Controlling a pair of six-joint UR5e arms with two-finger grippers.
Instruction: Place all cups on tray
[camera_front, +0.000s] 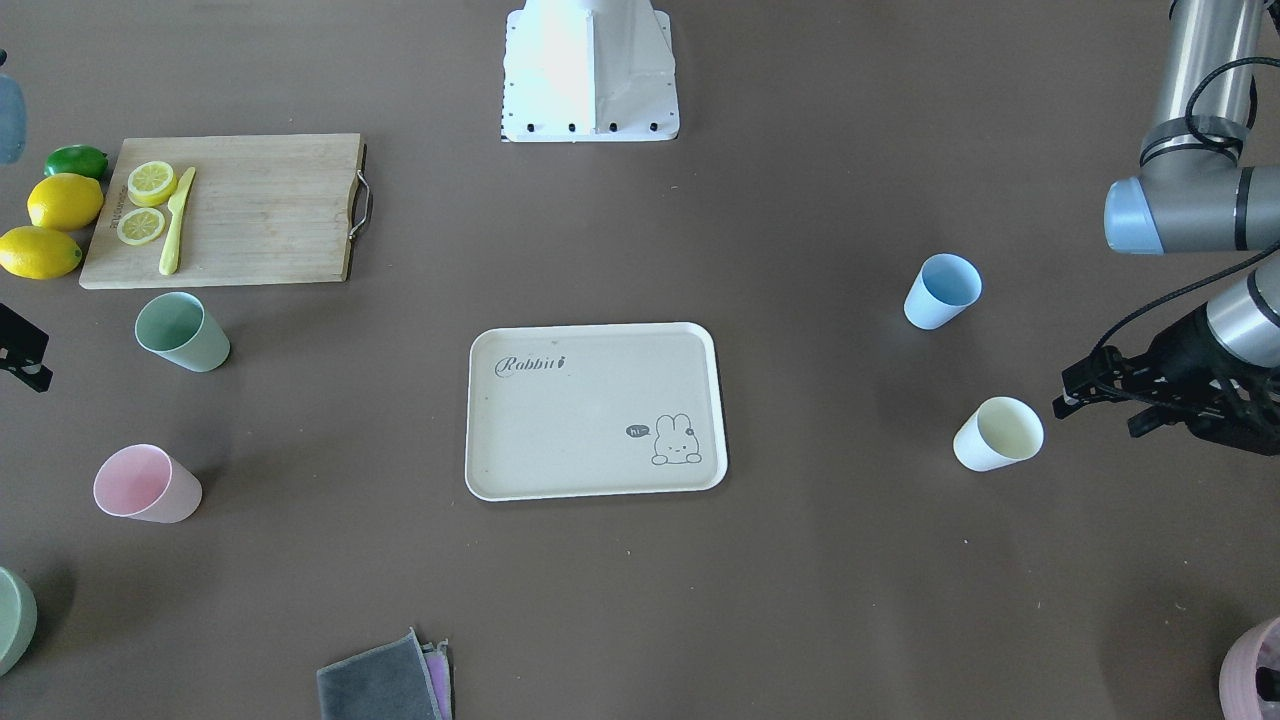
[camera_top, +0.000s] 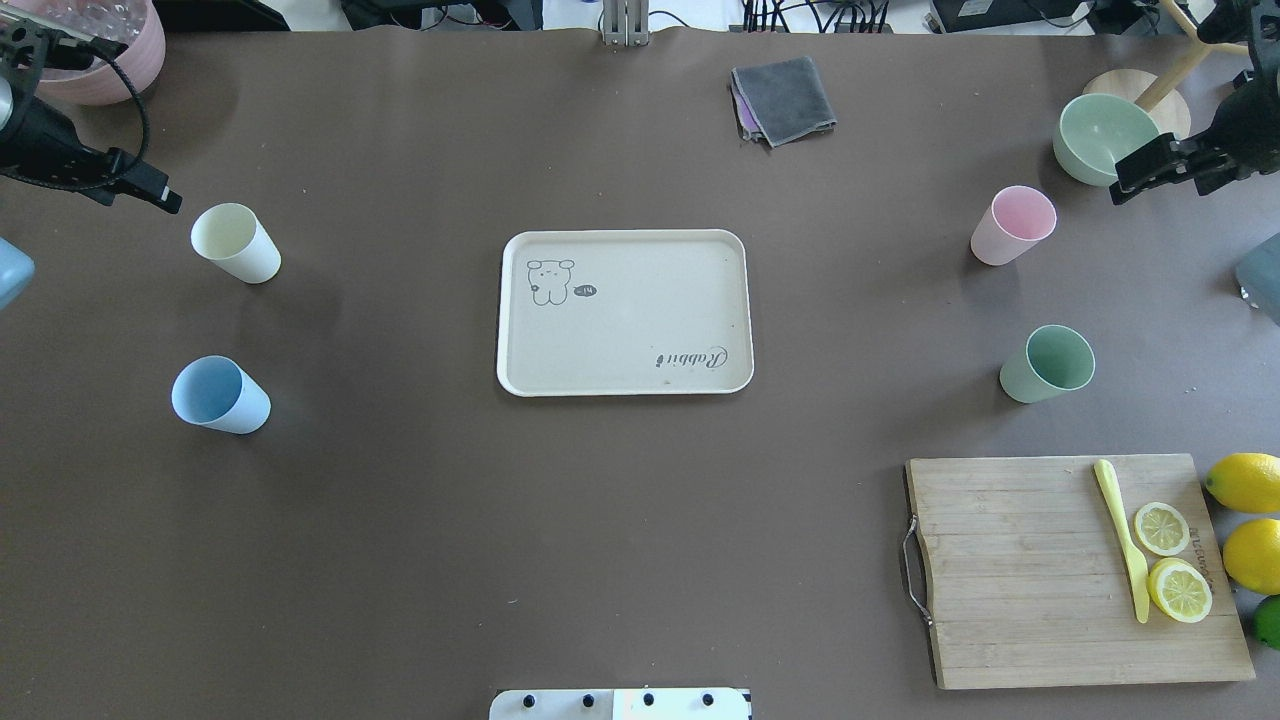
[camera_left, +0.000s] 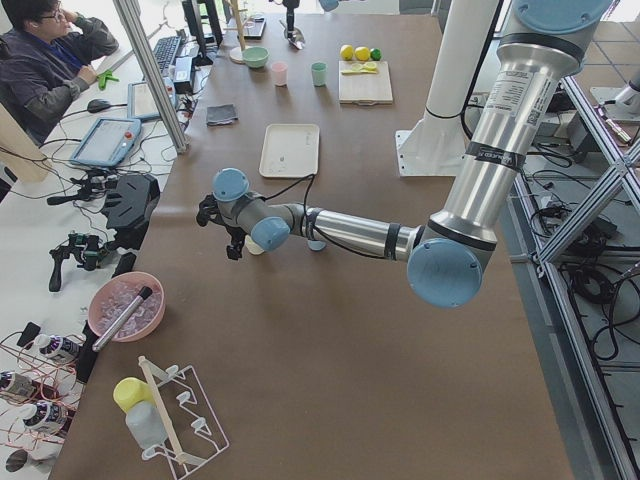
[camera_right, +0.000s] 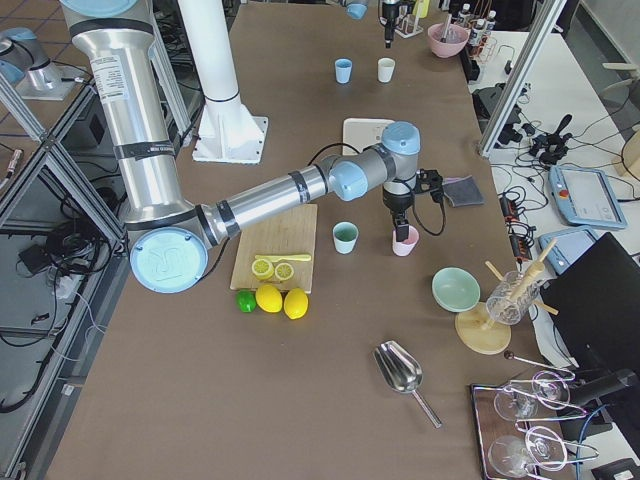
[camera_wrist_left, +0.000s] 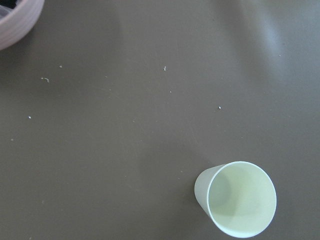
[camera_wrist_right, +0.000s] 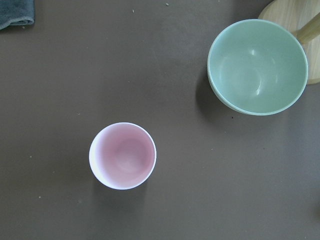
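since the tray (camera_top: 640, 320) sits bare in the middle of the table, nothing of the task is done yet — all four cups stand upright on the table, well apart from it. on the robot's left side are the cream cup (camera_top: 237, 243) and, nearer the robot, the blue cup (camera_top: 219, 395). on its right are the pink cup (camera_top: 1012, 226) and the green cup (camera_top: 1047, 364).

the left gripper (camera_top: 150, 192) hangs near the cream cup, off to its outer side and not touching it. its wrist view shows that cup low in a corner, not centred. the right gripper (camera_top: 1135, 175) hangs near the pink cup, also clear of it. neither holds anything, and both are wide open.

my judgement: both arms are on the approach to a first pick, with all four cups left to carry.
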